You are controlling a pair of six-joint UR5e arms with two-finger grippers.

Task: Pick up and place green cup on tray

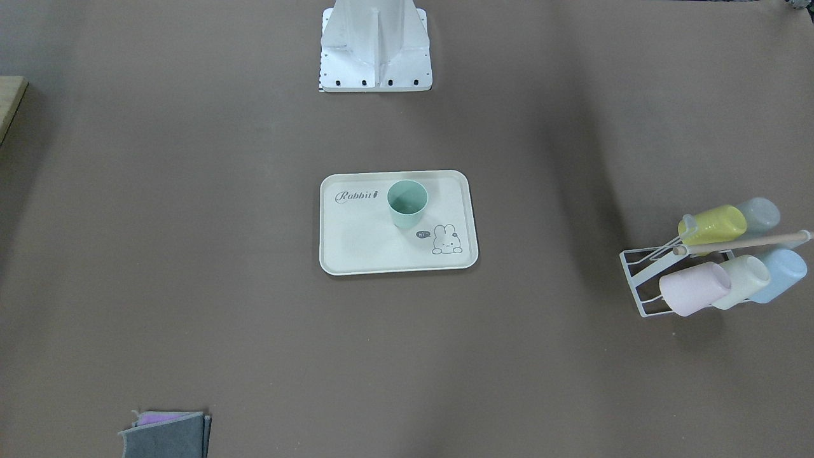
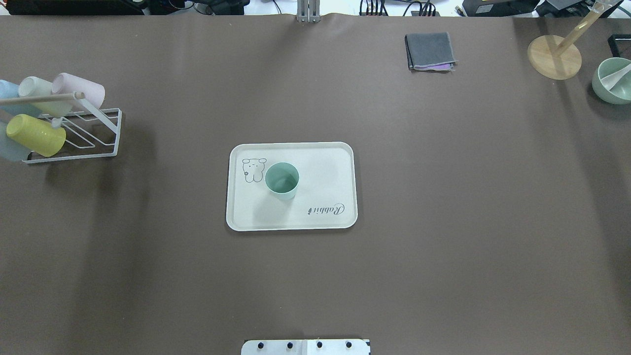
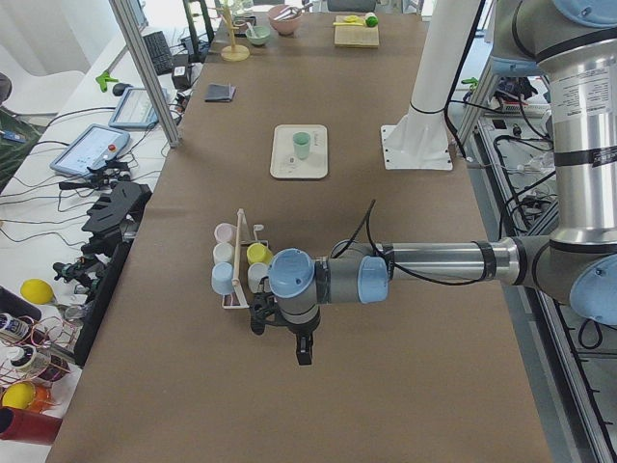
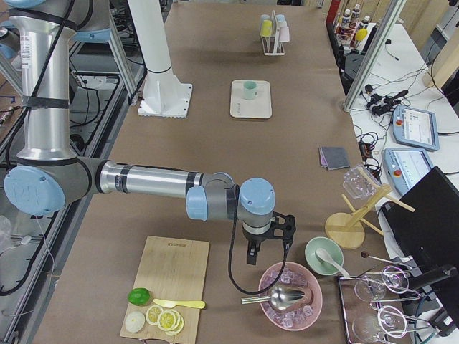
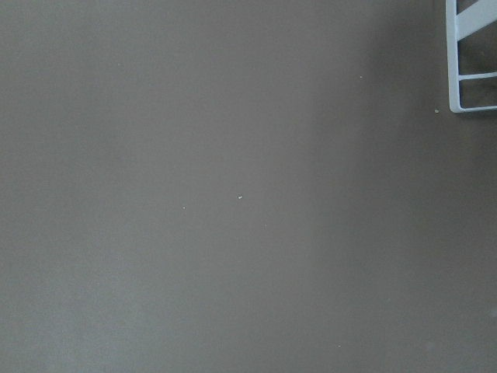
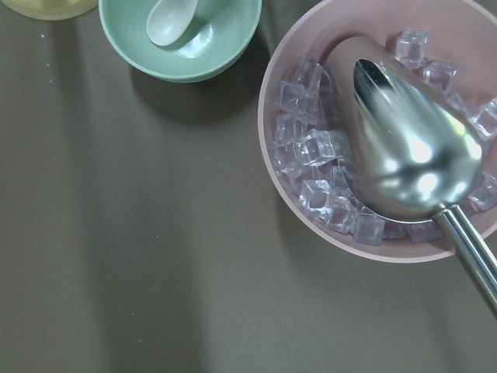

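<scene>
Cup count: one green cup stands upright on one cream tray, between its script "Rabbit" and a bunny drawing. Five pastel cups sit on one white rack. Whether left gripper, near the rack, or right gripper, above one ice bowl, is open or closed cannot be told.

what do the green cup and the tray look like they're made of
Green cup: probably plastic, matte pastel, evenly coloured, no glare. Tray: likely plastic or melamine, smooth cream surface with moulded rounded rim and printed rabbit; cannot tell which.
</scene>
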